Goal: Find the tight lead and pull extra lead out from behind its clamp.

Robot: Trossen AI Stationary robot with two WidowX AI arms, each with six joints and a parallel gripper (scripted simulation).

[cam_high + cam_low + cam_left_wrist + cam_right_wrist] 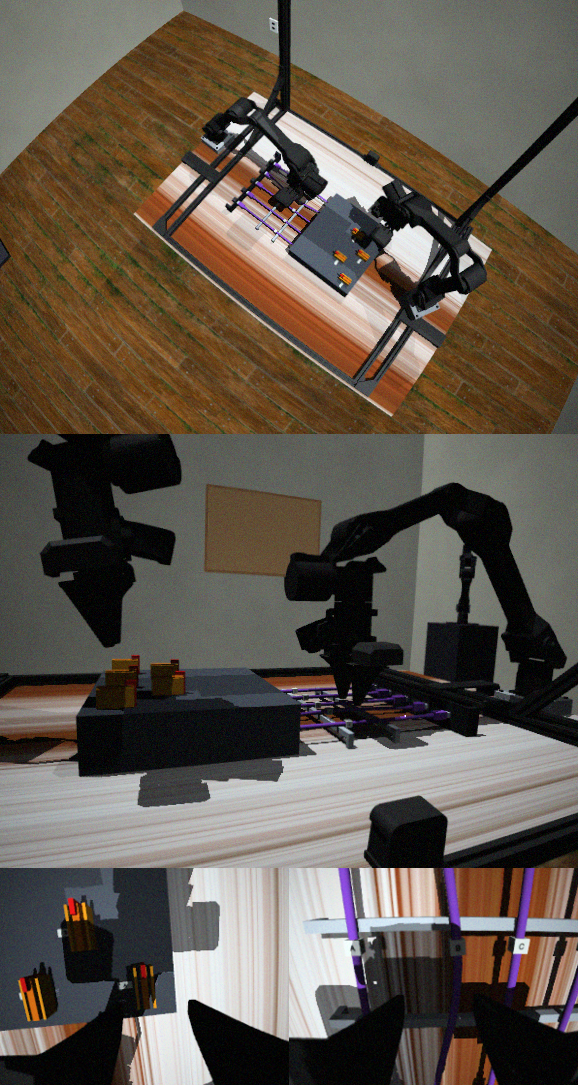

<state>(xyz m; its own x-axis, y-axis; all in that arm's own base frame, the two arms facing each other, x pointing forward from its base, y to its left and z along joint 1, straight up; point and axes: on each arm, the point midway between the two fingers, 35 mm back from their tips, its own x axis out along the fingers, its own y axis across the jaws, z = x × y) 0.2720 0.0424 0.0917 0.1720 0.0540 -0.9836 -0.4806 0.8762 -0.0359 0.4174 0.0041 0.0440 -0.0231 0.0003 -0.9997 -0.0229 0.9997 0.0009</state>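
On the small tags of the purple leads, single letters can be read, all lying ahead of the right claw (438,1006). "B" stands on the shaded, dark tag (458,946) straight ahead of the gap between its fingertips. "A" stands on the pale tag (354,946) off to one side, and "C" on the white tag (519,945) off to the other.
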